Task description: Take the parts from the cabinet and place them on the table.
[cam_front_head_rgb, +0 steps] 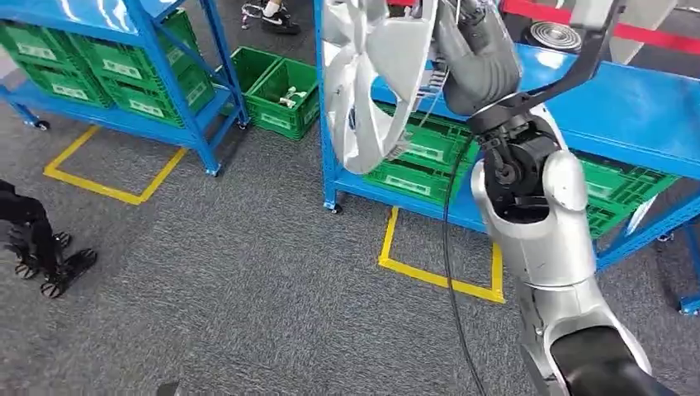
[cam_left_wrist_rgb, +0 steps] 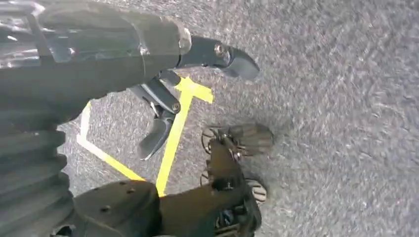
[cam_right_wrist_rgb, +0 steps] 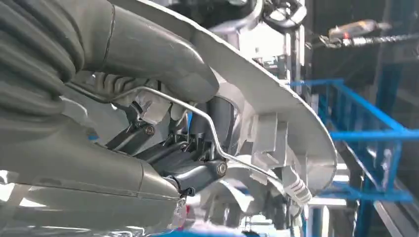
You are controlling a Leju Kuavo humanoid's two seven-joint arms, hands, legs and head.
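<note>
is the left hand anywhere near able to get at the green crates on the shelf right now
Probably not. The left hand hangs low over the grey carpet, open and holding nothing, apart from the green crates on the blue shelf.

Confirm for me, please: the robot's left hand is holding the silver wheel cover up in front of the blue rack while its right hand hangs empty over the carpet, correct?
Not quite: the hands are swapped. In the head view the right hand holds the silver wheel cover up in front of the blue rack; the left wrist view shows the left hand hanging empty over the carpet.
</note>
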